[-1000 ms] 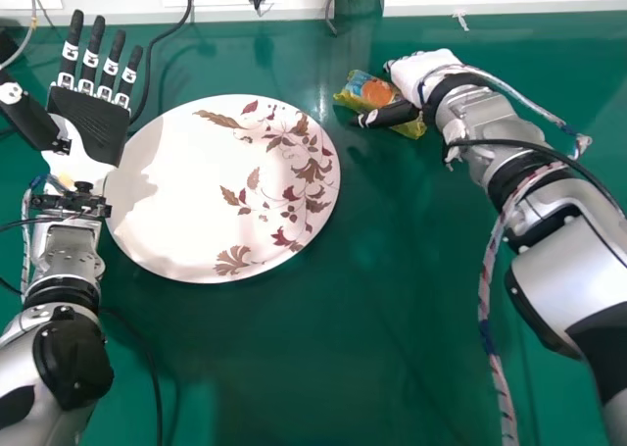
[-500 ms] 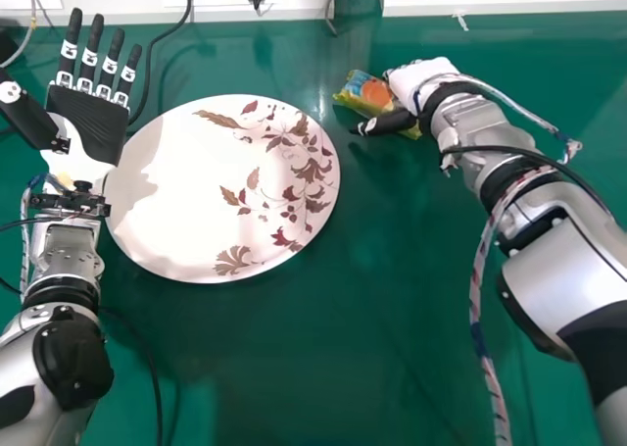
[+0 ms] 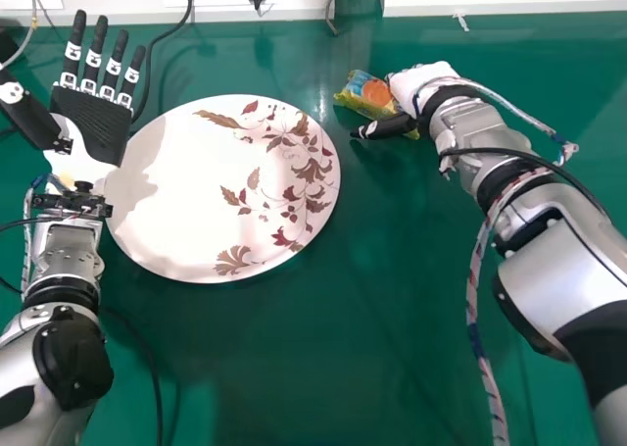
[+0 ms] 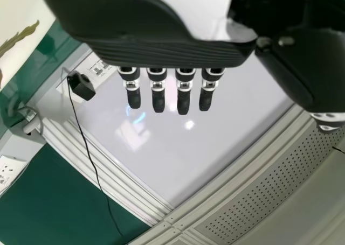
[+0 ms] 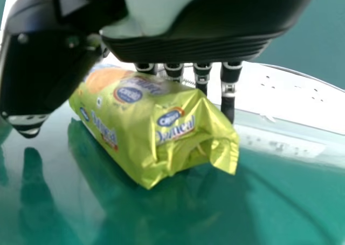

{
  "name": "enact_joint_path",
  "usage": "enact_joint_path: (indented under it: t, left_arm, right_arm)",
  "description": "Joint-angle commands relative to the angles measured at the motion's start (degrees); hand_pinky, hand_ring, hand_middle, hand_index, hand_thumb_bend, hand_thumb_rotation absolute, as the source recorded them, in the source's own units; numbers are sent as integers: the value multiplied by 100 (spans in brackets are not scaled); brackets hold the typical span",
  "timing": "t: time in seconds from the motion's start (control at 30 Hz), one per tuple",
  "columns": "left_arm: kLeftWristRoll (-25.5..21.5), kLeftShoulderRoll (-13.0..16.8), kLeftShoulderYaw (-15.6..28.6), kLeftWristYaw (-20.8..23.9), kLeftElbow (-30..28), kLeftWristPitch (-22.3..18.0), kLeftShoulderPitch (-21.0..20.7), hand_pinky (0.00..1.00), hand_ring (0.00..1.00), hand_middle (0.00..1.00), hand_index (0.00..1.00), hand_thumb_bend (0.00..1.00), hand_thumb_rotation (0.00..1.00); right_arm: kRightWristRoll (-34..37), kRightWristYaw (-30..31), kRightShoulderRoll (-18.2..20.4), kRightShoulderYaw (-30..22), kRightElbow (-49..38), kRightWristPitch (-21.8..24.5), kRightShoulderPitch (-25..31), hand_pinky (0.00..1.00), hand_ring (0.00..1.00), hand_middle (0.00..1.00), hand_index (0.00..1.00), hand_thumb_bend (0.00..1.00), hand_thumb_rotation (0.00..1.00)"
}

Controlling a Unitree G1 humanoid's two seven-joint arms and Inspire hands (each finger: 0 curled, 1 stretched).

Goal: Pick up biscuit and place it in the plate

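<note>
As right hand (image 3: 419, 75) straddles biscuit packet (image 5: 145, 116), digits apart, left hand (image 3: 91, 123) splayed beside plate (image 3: 191, 196)

From my head view, the green table (image 3: 294, 368) carries a leaf-patterned plate (image 3: 186, 206) left of centre, a biscuit packet (image 3: 374, 92) upper right of centre, and a black cable (image 3: 148, 72) upper left.

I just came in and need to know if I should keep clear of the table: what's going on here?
A robot appears to be going for a biscuit packet. Its right robot hand is over the packet, thumb on one side and fingers on the other, not closed around it. The packet lies on the green table, to the right of the patterned plate, and is not yet on it. The left robot hand is idle and open beside the plate.
</note>
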Motion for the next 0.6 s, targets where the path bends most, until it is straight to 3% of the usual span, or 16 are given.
enact_joint_path:
  t: [0.0,0.33,0.57]
  left_arm:
    - [-102,47,69,-53,-35,45,84,100,100,100,99,100,68]
    - [-134,55,127,-25,-31,163,72,100,100,100,100,100,66]
    - [-197,88,149,-8,-21,339,85,100,100,100,100,100,66]
  right_arm:
    - [1,3,30,42,69,51,38,69,84,100,100,100,37]
    - [-11,-52,41,89,89,128,77,61,75,100,100,99,31]
    - [-43,-192,50,172,112,198,128,57,68,93,100,95,24]
